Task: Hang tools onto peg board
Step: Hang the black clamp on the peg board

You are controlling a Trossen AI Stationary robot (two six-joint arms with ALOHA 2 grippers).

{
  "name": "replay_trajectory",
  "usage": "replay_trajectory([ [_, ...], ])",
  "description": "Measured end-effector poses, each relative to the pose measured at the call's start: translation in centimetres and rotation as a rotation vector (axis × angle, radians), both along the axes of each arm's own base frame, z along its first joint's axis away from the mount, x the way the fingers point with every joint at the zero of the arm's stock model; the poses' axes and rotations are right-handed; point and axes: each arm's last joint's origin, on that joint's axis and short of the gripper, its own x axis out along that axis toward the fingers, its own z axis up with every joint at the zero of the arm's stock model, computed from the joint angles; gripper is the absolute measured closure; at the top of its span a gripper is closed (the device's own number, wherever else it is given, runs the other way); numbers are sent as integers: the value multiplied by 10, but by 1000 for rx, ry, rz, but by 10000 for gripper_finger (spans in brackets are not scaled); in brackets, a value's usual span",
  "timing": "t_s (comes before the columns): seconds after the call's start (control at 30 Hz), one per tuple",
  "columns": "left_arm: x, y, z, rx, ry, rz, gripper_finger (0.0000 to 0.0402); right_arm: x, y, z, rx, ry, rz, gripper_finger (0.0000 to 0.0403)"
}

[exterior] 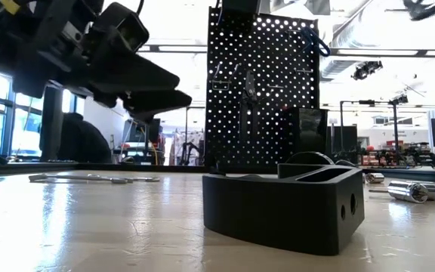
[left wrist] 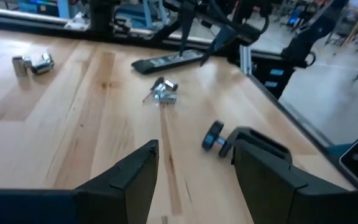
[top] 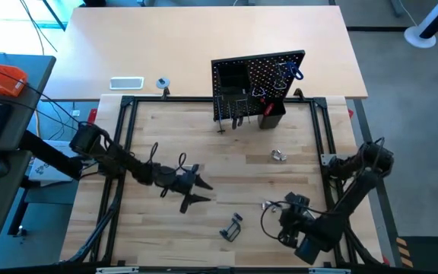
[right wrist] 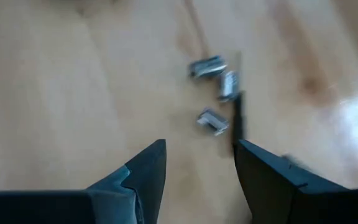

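The black peg board (top: pixel 258 84) stands upright at the table's far middle. Tools hang on it: a blue-handled one (top: pixel 291 70), and red-handled ones in its small bin (top: pixel 271 114). A black clamp (top: pixel 232 228) lies on the table near the front and fills the low view (exterior: pixel 282 200). Small silver pieces (top: pixel 267 204) lie just beyond my right gripper (top: pixel 281 205), which is open and low over the table; they show ahead of its fingers (right wrist: pixel 213 93). My left gripper (top: pixel 200 192) is open and empty, left of the clamp (left wrist: pixel 241 140).
Two silver sockets (top: pixel 279 155) lie in the table's middle right and also show in the left wrist view (left wrist: pixel 33 62). A white flat rectangle (top: pixel 126 82) and a small tape roll (top: pixel 163 82) lie beyond the black frame rail (top: pixel 166 99). Bare wood lies between the board and the grippers.
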Motion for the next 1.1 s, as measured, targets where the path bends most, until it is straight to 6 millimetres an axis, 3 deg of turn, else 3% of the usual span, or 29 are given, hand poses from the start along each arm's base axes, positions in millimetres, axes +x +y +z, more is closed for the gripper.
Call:
replay_trajectory([
  [0.17, -3, -7, -3, 21, 28, 22, 202, -10, 5, -10, 76, -46, -35, 217],
  [0.47, -5, -10, -4, 38, 29, 66, 202, -17, 11, -10, 87, -75, -19, 217],
  [1.1, -5, -9, -6, 44, 55, 95, 202, -6, 5, -8, -21, -107, 58, 217],
])
